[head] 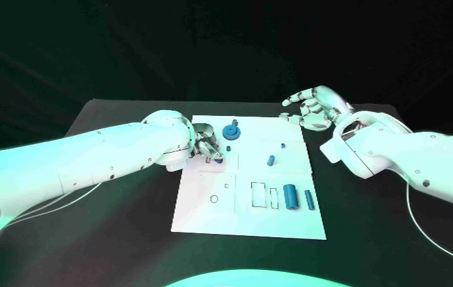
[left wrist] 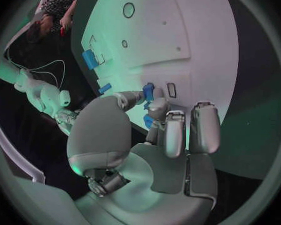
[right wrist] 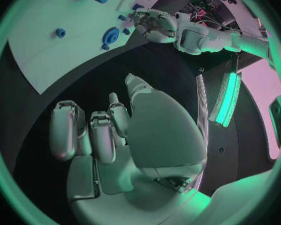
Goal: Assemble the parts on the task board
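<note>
Two hands meet your eye on the black table [head: 123, 113]; at your left, the left hand [head: 204, 143] hovers over the task board's [head: 250, 218] left edge, its fingers [left wrist: 168, 130] curled down around a small blue part [left wrist: 148, 91]; you cannot tell if they pinch it; further right lie a blue gear [head: 232, 132], a small peg [head: 270, 161] and two blue cylinders [head: 290, 195]; the right hand [head: 314, 108] hovers off the board's far right corner, fingers loosely curled and apart, holding nothing.
</note>
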